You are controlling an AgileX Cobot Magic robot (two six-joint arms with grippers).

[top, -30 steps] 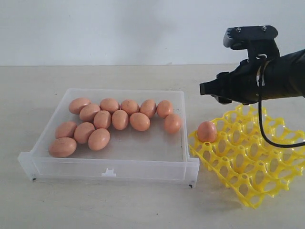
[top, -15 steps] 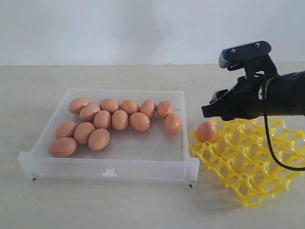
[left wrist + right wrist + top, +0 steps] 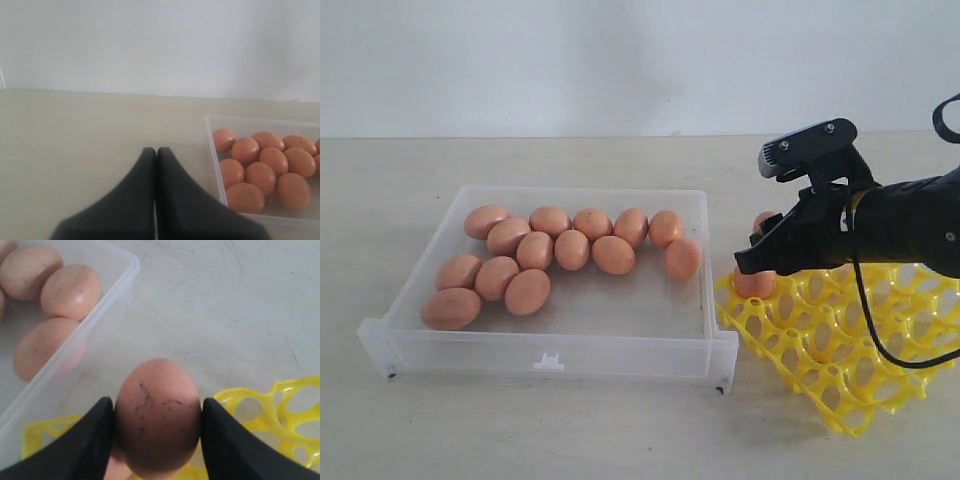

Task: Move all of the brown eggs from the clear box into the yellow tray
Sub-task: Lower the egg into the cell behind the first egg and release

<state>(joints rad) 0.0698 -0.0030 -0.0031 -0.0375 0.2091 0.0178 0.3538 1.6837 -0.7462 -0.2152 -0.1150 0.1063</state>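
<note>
**Pale tabletop: fourteen eggs boxed, one seated, one in the grip**

Beige tabletop under a plain white wall is all you have around the work. On it sits the shallow clear plastic box, square and low-walled. Inside it you can count fourteen reddish-brown speckled eggs, bunched toward the far and left sides, most of them touching a neighbour.

Just beside the box, on its right, lies the bright yellow lattice egg tray, turned at an angle to it. One seated egg rests in the tray's corner cup nearest the box.

Your right gripper has its black fingers clamped on either side of another brown egg. This held egg hangs over that same tray corner, above the seated one.

Your left gripper has its fingers pressed together with nothing between them. It is over bare tabletop, with a corner of the box nearby.

In the exterior view, the right arm covers the tray's far cups and the top of the seated egg. Only a sliver of the held egg peeks past the finger there.

A black cable loop droops across the lattice, and the tray's right edge runs out of frame.

The left wrist view cuts the box off, so it shows only part of the clutch. You cannot tell whether the held egg touches the seated egg or the cup beneath it.
</note>
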